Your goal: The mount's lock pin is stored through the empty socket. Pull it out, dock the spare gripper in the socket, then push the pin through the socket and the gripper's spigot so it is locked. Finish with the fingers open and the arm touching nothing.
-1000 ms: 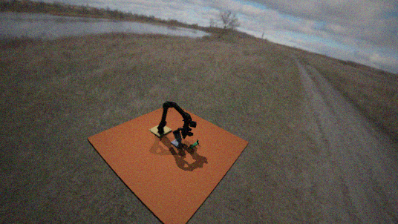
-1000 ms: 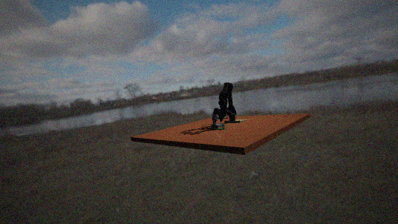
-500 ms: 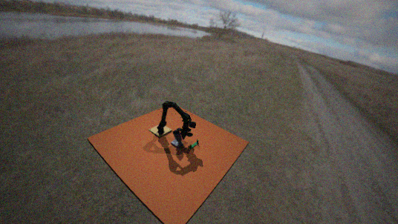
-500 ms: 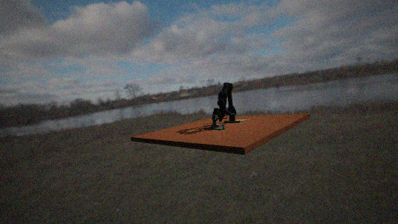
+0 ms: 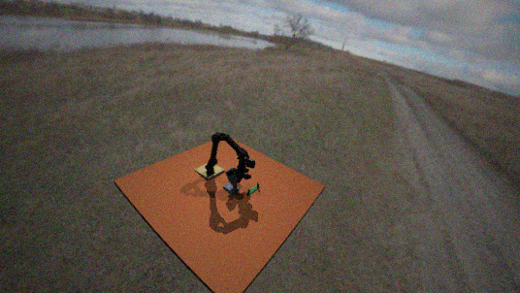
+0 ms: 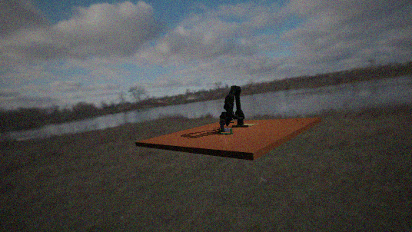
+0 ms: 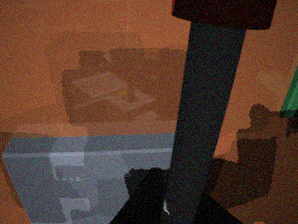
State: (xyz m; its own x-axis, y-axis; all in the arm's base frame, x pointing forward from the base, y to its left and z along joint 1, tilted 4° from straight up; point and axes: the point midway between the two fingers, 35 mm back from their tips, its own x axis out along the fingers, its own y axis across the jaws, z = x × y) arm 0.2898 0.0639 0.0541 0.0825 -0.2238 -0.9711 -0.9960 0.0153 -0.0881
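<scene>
Seen from above, an orange mat (image 5: 165, 204) (image 6: 230, 144) (image 7: 30, 45) lies across the grass, 1 corner pointing left, 1 right and 1 toward the near side. At the left of the group on it, toward the far side, a pale yellow base plate (image 5: 200, 171) (image 6: 251, 124) carries the foot of the 1 black arm (image 5: 227, 138) (image 6: 229, 103). The arm rises, bends over at the top and comes down to the right.

To the right of the yellow plate and a little nearer sits a blue-grey block (image 5: 227, 188) (image 7: 30, 175), low on the mat. Dark parts crowd above it; which of them are the mount's socket or the spare gripper, I cannot tell.

The arm's gripper (image 5: 235, 179) (image 6: 222, 126) (image 7: 162, 177) is down by this block, its fingers closed in on something and pinching it. In the wrist view that appears to be the lock pin (image 7: 205, 100): a long dark grey shaft with 1 dark red head (image 7: 224, 14), running from the black fingers up to the top edge, slightly tilted. The shaft crosses in front of the block's right part; whether it touches the block is unclear.

Rightmost, just beside the block, stands a green piece (image 5: 253, 189) (image 7: 291, 95) with 1 upright end at its right. The arm's shadow falls on the near side.
</scene>
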